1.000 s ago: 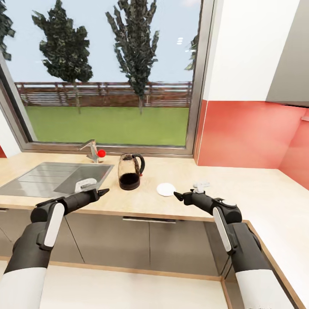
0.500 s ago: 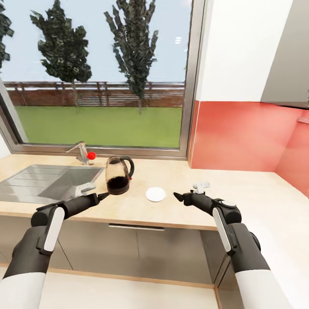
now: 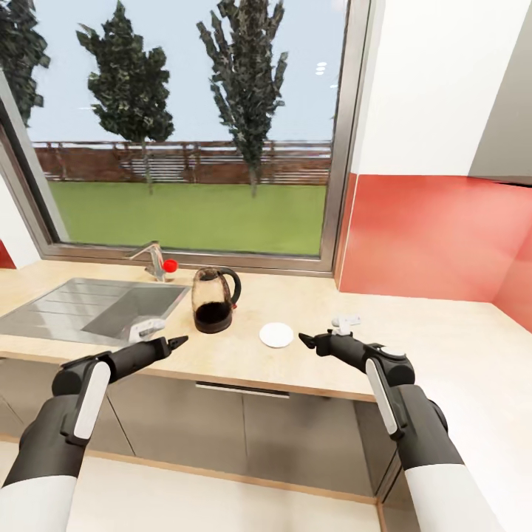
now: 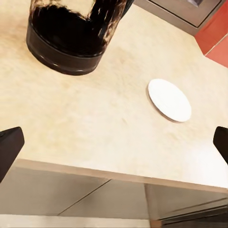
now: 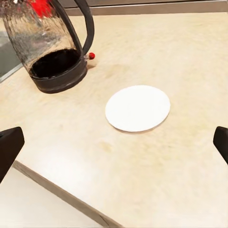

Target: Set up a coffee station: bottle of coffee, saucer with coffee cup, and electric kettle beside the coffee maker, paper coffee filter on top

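A glass electric kettle (image 3: 214, 301) with a dark base and black handle stands on the pale wooden countertop (image 3: 244, 355), just right of the sink. A flat white saucer (image 3: 275, 335) lies to its right. My left gripper (image 3: 177, 341) hovers open over the counter's front edge, in front of the kettle. My right gripper (image 3: 304, 340) is open too, just right of the saucer. The left wrist view shows the kettle (image 4: 71, 33) and saucer (image 4: 169, 99) ahead of the spread fingertips (image 4: 9, 147). In the right wrist view the saucer (image 5: 137, 108) lies close, with the kettle (image 5: 54, 47) beyond.
A steel sink (image 3: 89, 310) with a faucet (image 3: 155, 260) fills the counter's left part under a large window. A red backsplash (image 3: 428, 236) runs along the right, where the counter turns a corner.
The whole head view swung left and then back right, so the camera moved. Kettle and saucer keep their places on the counter, and both arms hold the same open pose.
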